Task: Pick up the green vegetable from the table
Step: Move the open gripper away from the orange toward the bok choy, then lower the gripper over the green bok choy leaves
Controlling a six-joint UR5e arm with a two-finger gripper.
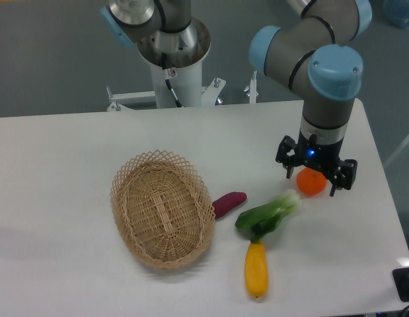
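A: Progress?
B: None done. Gripper (316,178) has its jaws apart, empty, over an orange (311,183).
A: Target?
B: Green vegetable (267,215) lies on the table (59,172), down-left of it, untouched.

You're looking at an arm (303,49) built of grey tube segments with rounded joints, each capped in pale blue. Your base column (171,63) is white with a black cable running down its front, bolted on a white bracket. The wrist ends in a black gripper (316,173) with a small blue light glowing on its housing.
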